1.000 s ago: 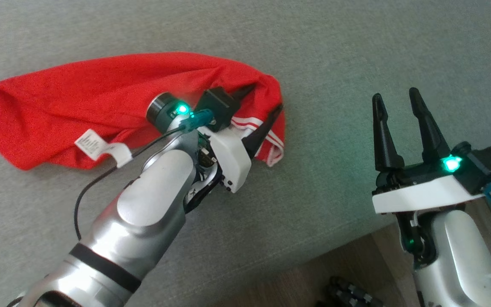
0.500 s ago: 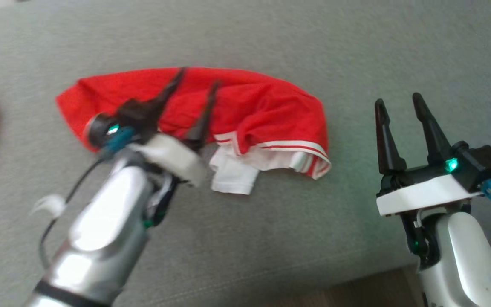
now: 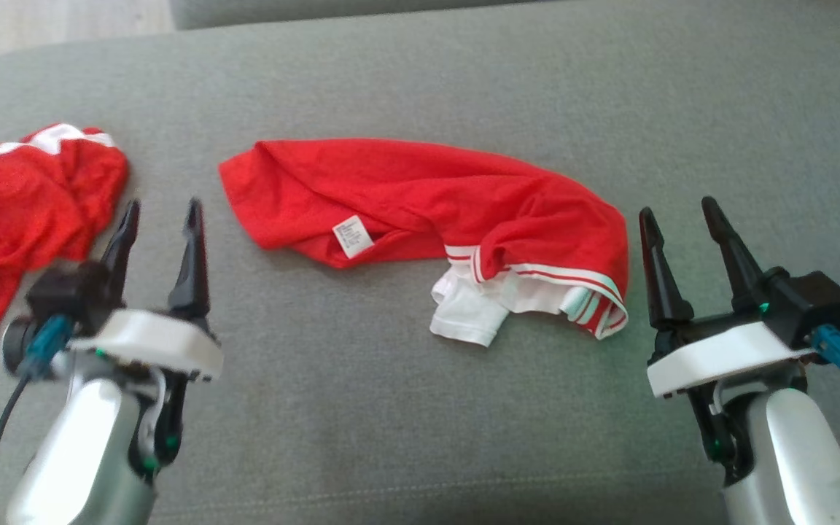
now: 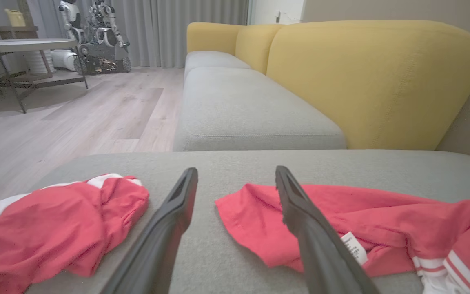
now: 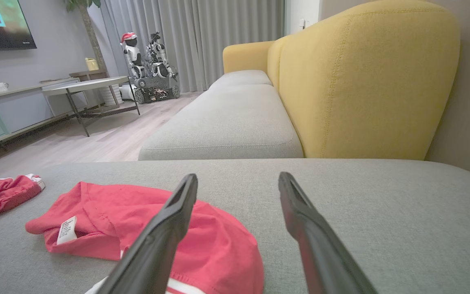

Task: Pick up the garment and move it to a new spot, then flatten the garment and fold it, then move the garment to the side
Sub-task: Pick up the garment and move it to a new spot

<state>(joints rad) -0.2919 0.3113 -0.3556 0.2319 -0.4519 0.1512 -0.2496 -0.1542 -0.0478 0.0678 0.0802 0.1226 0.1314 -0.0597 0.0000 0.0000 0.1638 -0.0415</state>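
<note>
Red garment (image 3: 420, 197) is lying crumpled, stretched L-to-R across the middle of the grey sofa seat (image 3: 464, 80); not flat, not folded. White care label (image 3: 353, 235) is showing on its near edge, left of centre. White inner fabric (image 3: 464, 317) and red-white striped hem (image 3: 573, 281) are spilling out at its near right end.

L gripper (image 3: 162, 206) is hovering at lower left of head view, fingers spread wide w/ nothing between them, apart from the garment's left end. R gripper (image 3: 677, 209) is sitting at lower right, fingers also spread and empty, just beside the garment's right end; touching or not, can't tell.

2nd red garment (image 3: 26, 211) w/ white stripe is lying bunched at far left of the seat, just beyond L gripper, apart from the main one.

In L wrist view the fingers are pointing at the gap between the two red pieces. In R wrist view the finger at view's left is overlapping the garment's rounded end. Yellow backrest (image 4: 373, 81) and wood floor (image 4: 76, 122) are showing behind.
</note>
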